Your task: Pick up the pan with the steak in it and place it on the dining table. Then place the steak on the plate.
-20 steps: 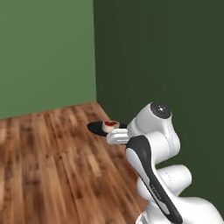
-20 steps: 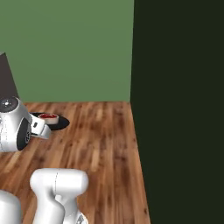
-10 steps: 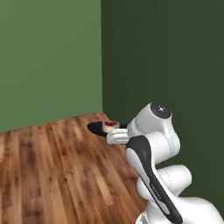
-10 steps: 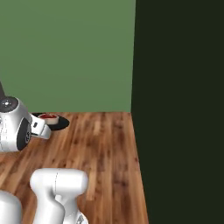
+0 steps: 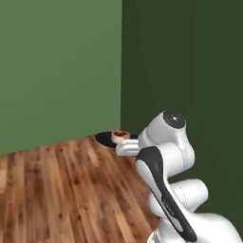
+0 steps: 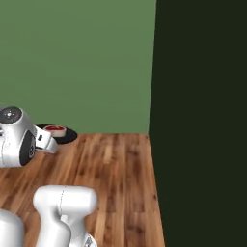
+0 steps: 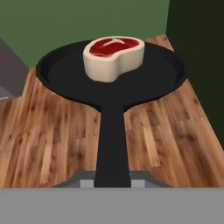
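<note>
Nearest you in the hand view, the gripper is clamped tight on the long handle of the pan, its fingers hidden at the bottom edge. The pan is carried level in the air above the wooden floor. Further out, the steak sits in the pan's far half, red face up, pale rim around it. From the left base view you see the pan and steak just beyond the arm's wrist. Behind them stand 2 walls, a lighter green wall and a dark green wall, meeting at a corner.
</note>
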